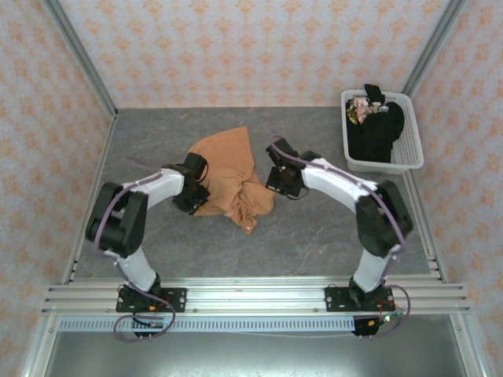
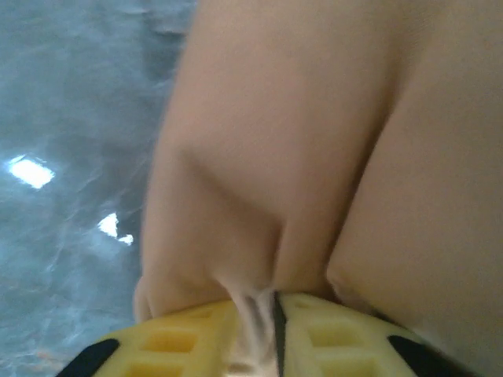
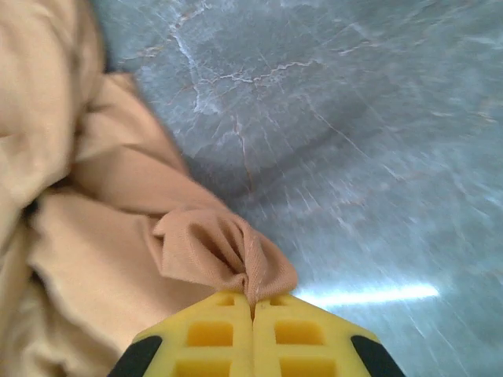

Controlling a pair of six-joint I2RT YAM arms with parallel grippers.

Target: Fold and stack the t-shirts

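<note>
1. Risk: the orange-tan tee point(image 1: 232, 177) lies crumpled mid-desk point(image 1: 314, 232), between the two arms. Each grip takes only a small bunched pinch near the fingertips, so a brisk pull apart or lift could let the cloth slip out.
2. Risk: I cannot tell which edges are held. Spreading from mismatched points would probably twist the tee rather than flatten it.
3. Left jaws: slightly apart, closing on a fold of the tee, with a sliver of cloth showing in the slit between them.
4. Right jaws: together, clamped on a gathered tip at the tee's right edge.
5. The black tee point(image 1: 377, 129) sits in the white basket point(image 1: 413, 153), well apart from both arms.
</note>
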